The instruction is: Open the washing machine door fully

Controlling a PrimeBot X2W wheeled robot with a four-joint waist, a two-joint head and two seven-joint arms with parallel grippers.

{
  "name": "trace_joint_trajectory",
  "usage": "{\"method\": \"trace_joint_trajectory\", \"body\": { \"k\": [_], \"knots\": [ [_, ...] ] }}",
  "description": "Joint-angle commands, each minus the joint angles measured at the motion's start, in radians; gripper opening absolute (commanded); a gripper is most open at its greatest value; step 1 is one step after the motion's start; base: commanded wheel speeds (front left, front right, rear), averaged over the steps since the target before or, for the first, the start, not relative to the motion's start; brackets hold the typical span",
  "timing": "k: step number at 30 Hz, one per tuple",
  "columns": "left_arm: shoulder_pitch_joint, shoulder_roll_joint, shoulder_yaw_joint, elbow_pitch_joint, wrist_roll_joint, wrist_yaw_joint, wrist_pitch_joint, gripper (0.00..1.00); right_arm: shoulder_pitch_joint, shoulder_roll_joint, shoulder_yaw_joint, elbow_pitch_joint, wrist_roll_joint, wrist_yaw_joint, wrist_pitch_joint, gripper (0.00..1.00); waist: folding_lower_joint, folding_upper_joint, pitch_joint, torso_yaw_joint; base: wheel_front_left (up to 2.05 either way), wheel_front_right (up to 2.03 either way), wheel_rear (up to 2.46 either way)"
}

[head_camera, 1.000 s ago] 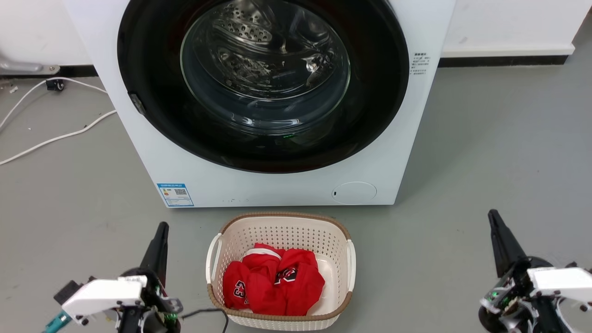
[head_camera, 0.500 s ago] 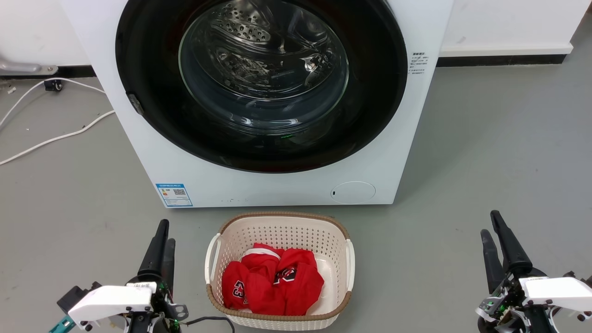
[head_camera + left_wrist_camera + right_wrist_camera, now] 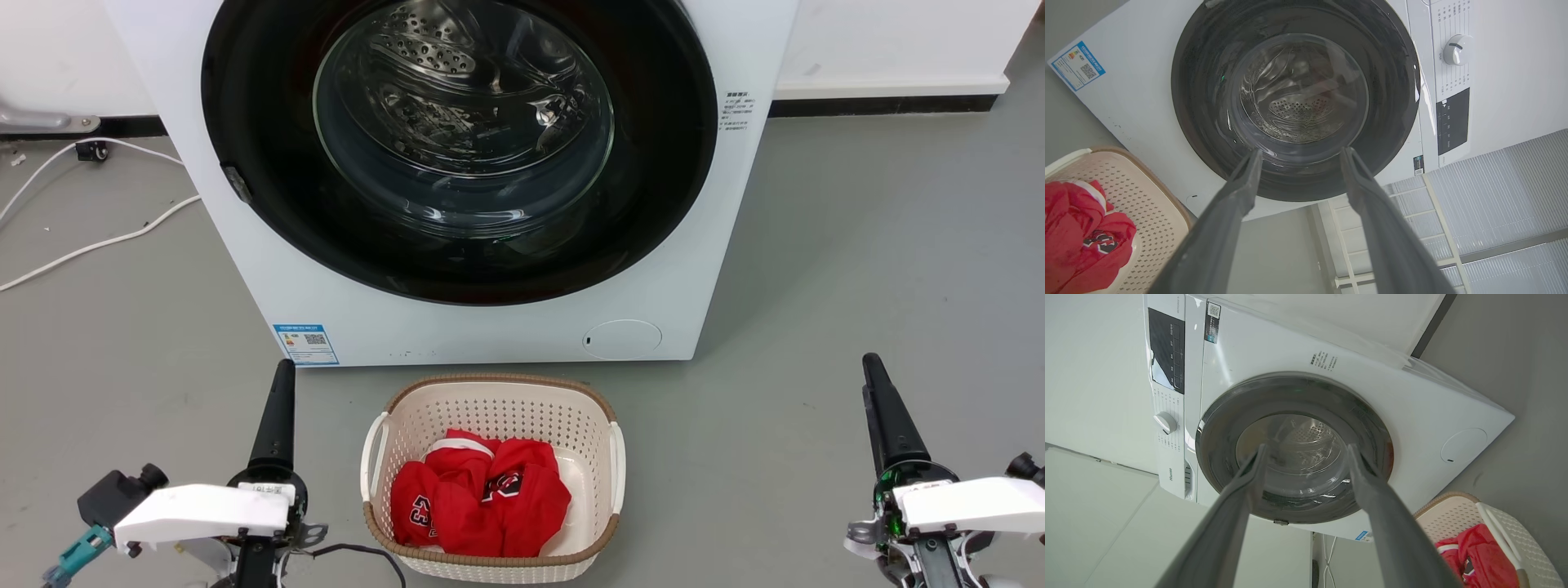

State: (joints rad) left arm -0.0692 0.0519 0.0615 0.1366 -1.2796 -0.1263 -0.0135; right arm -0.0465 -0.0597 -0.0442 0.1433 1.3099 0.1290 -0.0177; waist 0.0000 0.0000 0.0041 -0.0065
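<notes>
Far left: white cable (image 3: 98, 241) trails across the grey floor (image 3: 857, 245). Lower left: left hand (image 3: 282, 376) points up toward the machine; in its wrist view the two fingers (image 3: 1241, 192) are spread wide with nothing between them. Centre: washing machine (image 3: 490, 335) with the washing machine door (image 3: 653, 163) shut flush against the white front. The steel drum (image 3: 441, 73) is visible through the glass, and a small latch tab (image 3: 237, 184) sits on the door's left rim. A blue label (image 3: 306, 344) is at the front's lower left and a round flap (image 3: 622, 339) at its lower right. Laundry basket (image 3: 498, 385) is on the floor just before the machine, between the hands, holding red jerseys (image 3: 482, 498). Lower right: right hand (image 3: 872, 371) likewise spread, empty, well apart from the door.
</notes>
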Motion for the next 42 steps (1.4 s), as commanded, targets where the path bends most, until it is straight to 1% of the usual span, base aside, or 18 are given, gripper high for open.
{"method": "trace_joint_trajectory", "body": {
  "k": [1, 15, 24, 30, 36, 42],
  "knots": [
    [-0.023, 0.004, 0.0, -0.026, 0.036, -0.003, -0.009, 1.0, -0.007, -0.001, 0.003, -0.027, -0.035, 0.001, -0.01, 1.0, 0.0, 0.0, 0.0, 0.0, 0.0, 0.0, 0.0],
    [-0.012, 0.003, -0.017, -0.08, 0.293, -0.004, -0.059, 1.0, 0.013, 0.001, 0.025, -0.083, -0.348, 0.001, -0.059, 1.0, 0.0, 0.0, -0.002, 0.005, 0.0, 0.0, 0.0],
    [-0.002, 0.002, -0.027, -0.089, 0.457, -0.004, -0.088, 1.0, 0.025, 0.003, 0.039, -0.1, -0.546, 0.001, -0.087, 1.0, 0.0, 0.0, -0.004, 0.005, 0.0, 0.0, 0.0],
    [-0.001, 0.002, -0.023, -0.091, 0.548, -0.004, -0.106, 1.0, 0.034, 0.004, 0.042, -0.107, -0.678, 0.002, -0.104, 1.0, 0.0, 0.0, -0.004, 0.005, 0.0, 0.0, 0.0],
    [-0.001, 0.001, -0.029, -0.093, 0.645, 0.002, -0.122, 1.0, 0.04, 0.004, 0.042, -0.107, -0.782, 0.002, -0.12, 1.0, 0.0, 0.0, -0.002, 0.004, 0.0, 0.0, 0.0],
    [0.003, 0.001, -0.039, -0.086, 0.743, 0.006, -0.138, 1.0, 0.043, 0.005, 0.043, -0.109, -0.861, 0.002, -0.123, 1.0, 0.0, 0.0, -0.002, 0.004, 0.0, 0.0, 0.0]
  ]
}}
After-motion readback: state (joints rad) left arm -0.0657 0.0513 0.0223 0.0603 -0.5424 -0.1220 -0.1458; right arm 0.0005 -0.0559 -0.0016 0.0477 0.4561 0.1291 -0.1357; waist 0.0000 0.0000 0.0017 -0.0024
